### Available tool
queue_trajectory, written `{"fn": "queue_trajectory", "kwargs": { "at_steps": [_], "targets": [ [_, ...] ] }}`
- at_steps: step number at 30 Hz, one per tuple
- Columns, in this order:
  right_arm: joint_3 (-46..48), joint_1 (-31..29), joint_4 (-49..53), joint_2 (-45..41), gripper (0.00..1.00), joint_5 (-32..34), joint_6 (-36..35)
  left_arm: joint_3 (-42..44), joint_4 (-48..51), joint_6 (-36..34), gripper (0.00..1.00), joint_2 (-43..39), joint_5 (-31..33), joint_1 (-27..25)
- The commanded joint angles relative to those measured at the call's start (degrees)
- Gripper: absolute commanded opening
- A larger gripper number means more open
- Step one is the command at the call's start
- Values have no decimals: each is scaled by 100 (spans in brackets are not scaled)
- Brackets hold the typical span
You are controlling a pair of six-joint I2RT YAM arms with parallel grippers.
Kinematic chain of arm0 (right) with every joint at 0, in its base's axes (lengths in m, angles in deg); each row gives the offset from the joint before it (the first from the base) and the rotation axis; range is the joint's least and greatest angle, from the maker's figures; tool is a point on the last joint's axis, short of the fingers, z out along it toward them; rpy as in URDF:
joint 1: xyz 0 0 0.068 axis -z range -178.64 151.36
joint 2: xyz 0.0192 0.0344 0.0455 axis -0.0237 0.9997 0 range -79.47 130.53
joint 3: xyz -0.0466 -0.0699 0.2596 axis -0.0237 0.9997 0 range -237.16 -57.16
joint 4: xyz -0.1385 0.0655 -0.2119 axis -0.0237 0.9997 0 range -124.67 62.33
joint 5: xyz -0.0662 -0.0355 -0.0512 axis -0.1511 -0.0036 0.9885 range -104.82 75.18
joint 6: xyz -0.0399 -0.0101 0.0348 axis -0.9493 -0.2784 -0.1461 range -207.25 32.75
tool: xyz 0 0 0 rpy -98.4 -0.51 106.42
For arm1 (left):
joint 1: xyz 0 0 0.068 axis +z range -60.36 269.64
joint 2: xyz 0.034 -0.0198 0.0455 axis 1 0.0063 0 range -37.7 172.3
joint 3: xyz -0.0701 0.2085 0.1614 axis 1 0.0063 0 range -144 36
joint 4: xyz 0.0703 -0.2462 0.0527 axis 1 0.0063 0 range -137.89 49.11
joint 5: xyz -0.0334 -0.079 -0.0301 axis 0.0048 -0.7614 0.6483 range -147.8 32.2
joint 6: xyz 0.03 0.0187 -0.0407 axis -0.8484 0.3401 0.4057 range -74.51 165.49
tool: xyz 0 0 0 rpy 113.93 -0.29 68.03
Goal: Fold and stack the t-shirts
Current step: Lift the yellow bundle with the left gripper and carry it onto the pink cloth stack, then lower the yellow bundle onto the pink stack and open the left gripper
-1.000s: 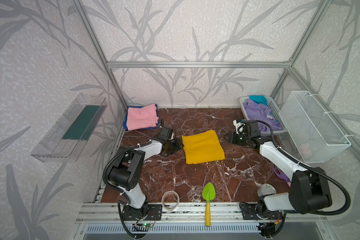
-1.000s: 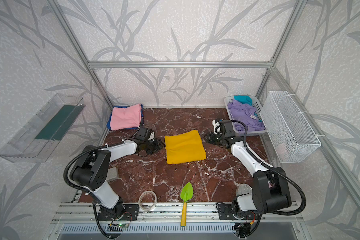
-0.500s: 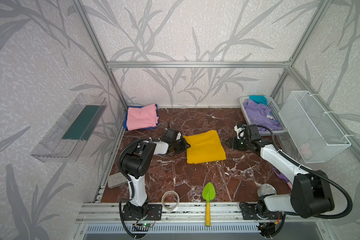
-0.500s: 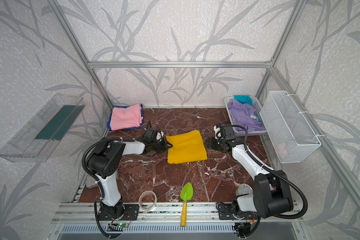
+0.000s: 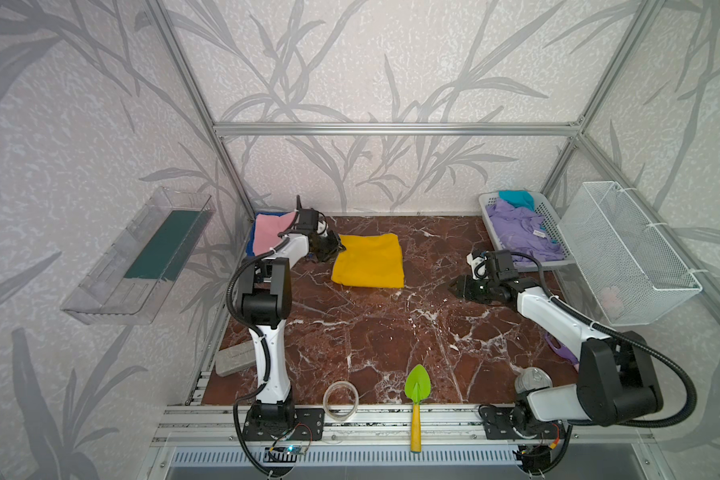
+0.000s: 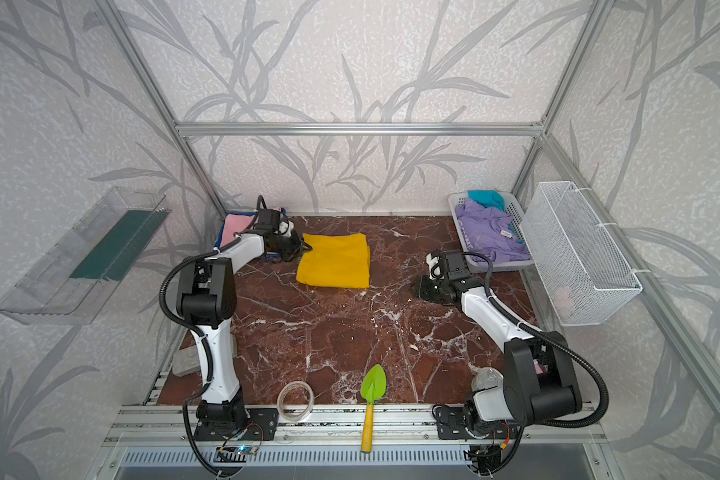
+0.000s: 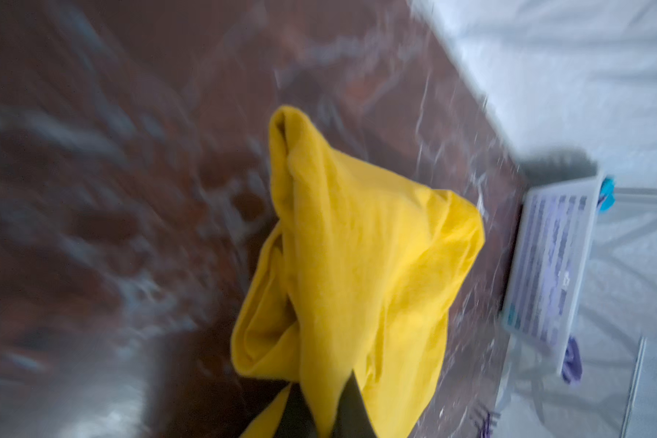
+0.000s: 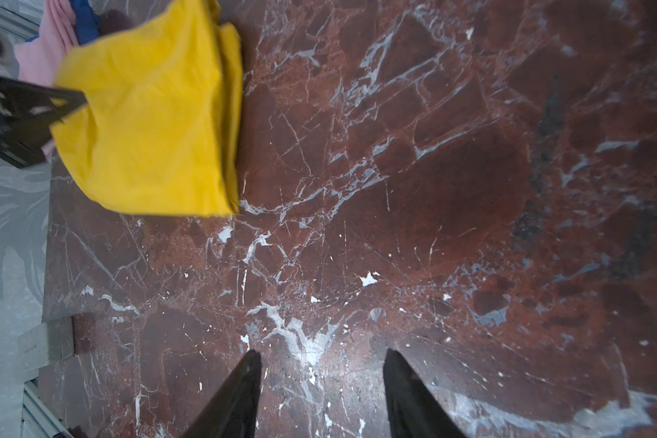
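A folded mustard-yellow t-shirt [image 5: 368, 261] [image 6: 335, 261] lies on the marble table toward the back left. My left gripper [image 5: 336, 249] [image 7: 325, 417] is shut on its left edge, and the cloth bunches up between the jaws in the left wrist view. Behind that arm a pink t-shirt [image 5: 269, 230] rests on a blue one in the back left corner. A lavender t-shirt [image 5: 520, 232] and a teal t-shirt [image 5: 516, 198] sit in the white basket [image 5: 553, 220] at the back right. My right gripper [image 5: 454, 286] [image 8: 321, 360] is open over bare marble, to the right of the yellow shirt [image 8: 148, 125].
A white wire basket [image 5: 628, 257] hangs on the right wall and a clear shelf [image 5: 142, 257] on the left wall. Along the front edge lie a green trowel [image 5: 417, 386], a tape ring [image 5: 341, 401] and a grey block [image 5: 234, 357]. A can [image 5: 533, 380] stands by the right arm's base.
My left gripper has shut on the yellow shirt's left edge and pulled it toward the back left. The right gripper has stayed open and hardly moved.
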Motion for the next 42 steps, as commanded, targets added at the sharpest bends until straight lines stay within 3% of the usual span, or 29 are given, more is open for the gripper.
{"fn": "queue_trajectory", "kwargs": {
  "at_steps": [1, 5, 8, 15, 19, 30, 36, 42],
  "targets": [
    [-25, 17, -155, 414, 52, -298, 53, -1771, 2195, -1214, 0, 584, 407, 89],
    [95, -8, -596, 823, 50, -457, 326, -4370, 3644, -1740, 0, 1723, 816, 244],
    [99, -53, -747, 1062, 49, -463, 433, -5490, 4077, -1985, 0, 2187, 997, 370],
    [6, -217, -851, 1425, 47, -314, 525, -5187, 3835, -2257, 0, 1589, 1100, 844],
    [-127, -378, -929, 1962, 47, -326, 617, -5153, 3833, -2451, 0, 1173, 1513, 1063],
    [-349, -699, -1015, 2495, 46, -283, 702, -5181, 3285, -2722, 0, 808, 2192, 1099],
    [-359, -708, -1045, 2600, 45, -242, 731, -5260, 3064, -2392, 0, 677, 1611, 1095],
    [-351, -748, -1112, 2703, 45, -251, 754, -5416, 2774, -2257, 0, 496, 1545, 1095]
  ]
}}
